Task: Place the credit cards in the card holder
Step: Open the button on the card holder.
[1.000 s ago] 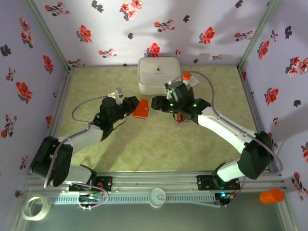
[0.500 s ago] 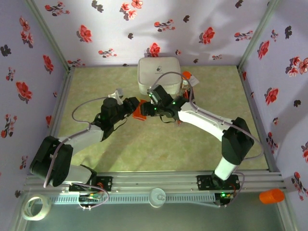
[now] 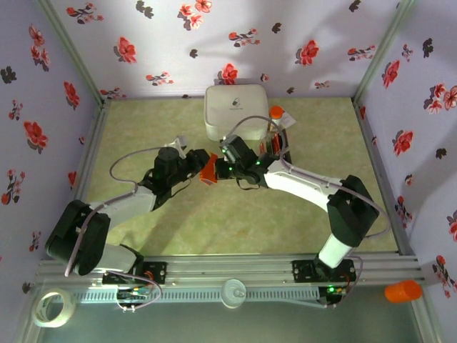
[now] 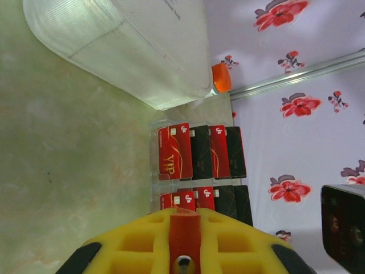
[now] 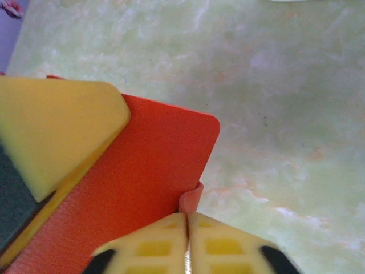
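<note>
Card holder [image 3: 208,170] sits just in front of the white case [image 3: 235,111], off its front-left corner, pinned between both grippers and apparently lifted clear of the table [image 3: 214,229]. The left gripper [image 3: 198,162] comes in from the side away from the case. In the left wrist view its yellow pads [image 4: 239,242] are closed down on the holder, which shows edge-on as a narrow orange strip between them. The right gripper [image 3: 218,169] meets it from the opposite side, directly in front of the case. In the right wrist view its pads [image 5: 154,248] are pressed together with no gap, and a small curled lip of the holder's orange edge is pinched at the tip. The same view shows the holder's flat orange face with one rounded corner free, and one of the left gripper's yellow pads lying across its far end. No card can be seen in either grip. The credit cards [image 4: 201,153] are still out of the holder. They are red and black, upright and overlapping in two rows inside a clear rack [image 4: 154,165], just off the case's front-right corner. They are well apart from the holder. An orange cap [image 4: 221,77] sits right beside the case at that same corner, between the case and the floral wall [image 4: 296,103].
</note>
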